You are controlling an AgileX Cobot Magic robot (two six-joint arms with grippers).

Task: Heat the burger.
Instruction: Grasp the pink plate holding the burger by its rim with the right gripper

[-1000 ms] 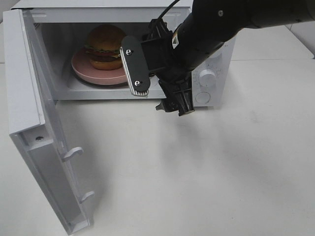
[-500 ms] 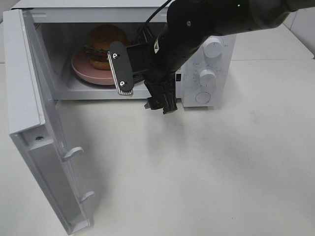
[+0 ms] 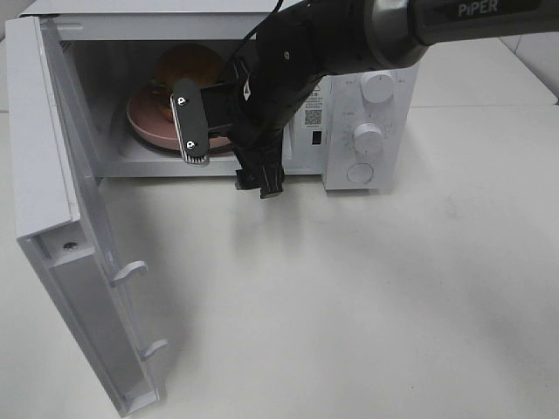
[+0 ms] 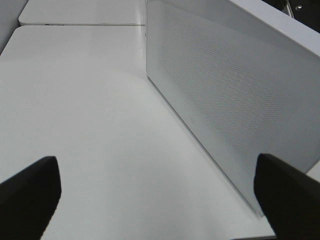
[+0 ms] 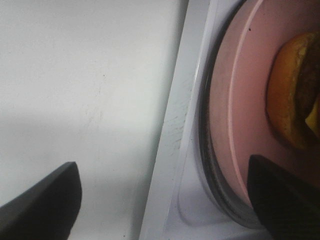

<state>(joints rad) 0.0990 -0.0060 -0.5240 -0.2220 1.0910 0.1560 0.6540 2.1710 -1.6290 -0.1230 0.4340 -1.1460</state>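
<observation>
The microwave (image 3: 367,96) stands at the far edge of the white table (image 3: 393,297), its door (image 3: 61,236) swung wide on the left side, and there inside sits the burger (image 3: 188,65), golden bun up, on a pink plate (image 3: 144,118) resting on the glass turntable (image 5: 207,165). The right gripper (image 3: 225,161) hangs right at the mouth of the cavity, just over the front sill, jaws spread wide and nothing between them; one finger (image 3: 189,122) crosses in front of the plate's rim, the other points down toward the table just outside. From the right wrist camera you get the pink plate, a slice of bun and patty at the edge of view, and both dark fingertips apart with only plate and tabletop between. The left gripper (image 4: 160,195) hovers out over the bare tabletop beside the outer face of the open door, its perforated panel in plain sight, jaws parted and carrying nothing.
</observation>
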